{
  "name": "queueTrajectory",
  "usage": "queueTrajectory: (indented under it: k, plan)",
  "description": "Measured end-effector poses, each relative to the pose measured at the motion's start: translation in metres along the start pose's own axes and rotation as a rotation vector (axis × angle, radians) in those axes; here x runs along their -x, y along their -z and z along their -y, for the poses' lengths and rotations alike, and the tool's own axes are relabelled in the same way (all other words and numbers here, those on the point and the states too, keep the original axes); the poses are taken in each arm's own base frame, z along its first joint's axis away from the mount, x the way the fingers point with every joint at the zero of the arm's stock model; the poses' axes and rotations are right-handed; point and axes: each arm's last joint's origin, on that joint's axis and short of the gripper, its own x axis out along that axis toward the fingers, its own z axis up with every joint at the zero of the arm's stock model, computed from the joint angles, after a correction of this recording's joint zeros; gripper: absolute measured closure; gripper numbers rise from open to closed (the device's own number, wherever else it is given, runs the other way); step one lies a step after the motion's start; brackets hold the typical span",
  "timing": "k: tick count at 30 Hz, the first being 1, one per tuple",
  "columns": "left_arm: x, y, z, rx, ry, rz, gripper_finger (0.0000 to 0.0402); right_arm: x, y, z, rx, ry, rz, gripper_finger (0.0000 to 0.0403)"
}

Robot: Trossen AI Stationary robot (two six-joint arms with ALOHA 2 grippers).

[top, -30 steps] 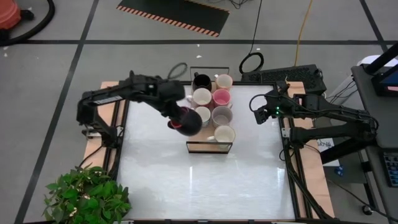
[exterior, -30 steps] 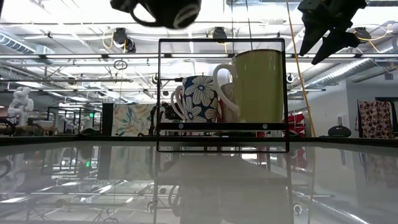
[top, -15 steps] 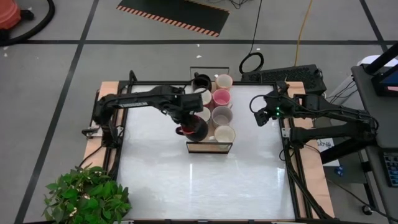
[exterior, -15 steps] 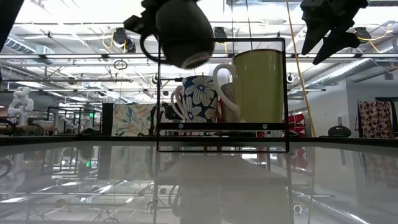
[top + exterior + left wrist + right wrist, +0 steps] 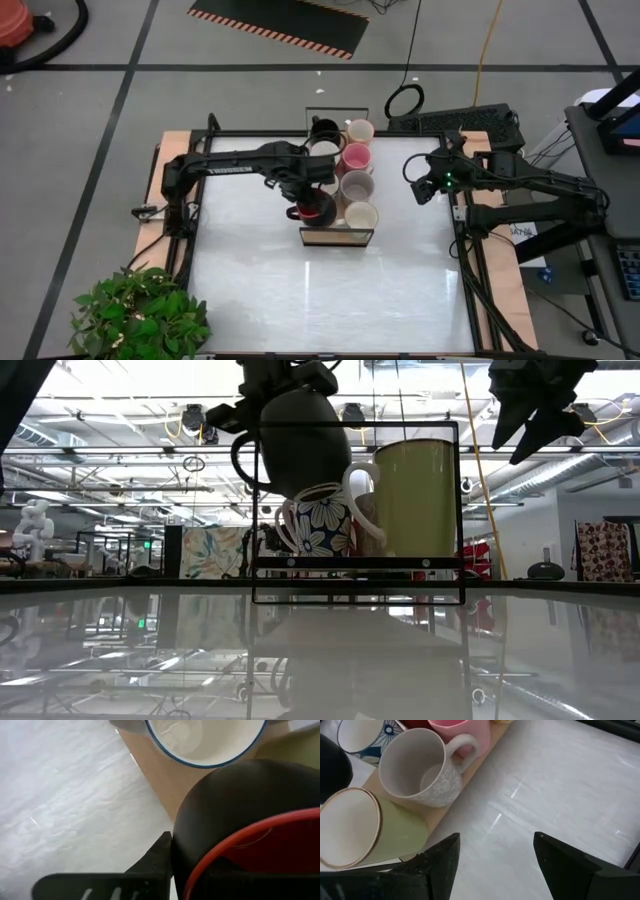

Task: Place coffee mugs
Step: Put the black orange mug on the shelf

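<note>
A black mug with a red inside (image 5: 316,209) hangs over the near left corner of the light-wood tray (image 5: 338,235), with my left gripper (image 5: 305,200) shut on it. In the low view this mug (image 5: 298,435) hangs above the flowered mug (image 5: 322,520), handle out to the side. On the tray stand a black mug (image 5: 323,130), a cream one (image 5: 359,130), a pink one (image 5: 356,157), a grey one (image 5: 356,185) and a pale yellow-green one (image 5: 361,216). My right gripper (image 5: 415,182) hovers open to the right of the tray. My left gripper holds the black mug by its rim and wall (image 5: 186,851), coming from above and pointing down. One finger (image 5: 157,857) lies against the outer wall; the other seems to be inside the red mouth. The mug hangs below the fingers, slightly tilted, clear of the tray.
The tray's black wire frame (image 5: 258,510) rises around the mugs. White tabletop (image 5: 320,290) lies free near and to both sides. A potted plant (image 5: 140,320) stands at the near left corner, off the work surface.
My left gripper has carried the black mug toward the table's right edge and down, to a place over the tray's near left corner. The mug has stayed mouth-up.
</note>
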Motion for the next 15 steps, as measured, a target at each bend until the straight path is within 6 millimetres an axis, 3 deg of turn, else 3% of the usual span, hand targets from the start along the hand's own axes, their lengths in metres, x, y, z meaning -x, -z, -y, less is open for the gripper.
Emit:
queueTrajectory:
  k: [15]
  plan:
    - [-0.022,-0.006,0.006,0.039,-0.07,0.024,0.0343,0.001,0.0,0.001,0.021,-0.004,0.003,0.0156]
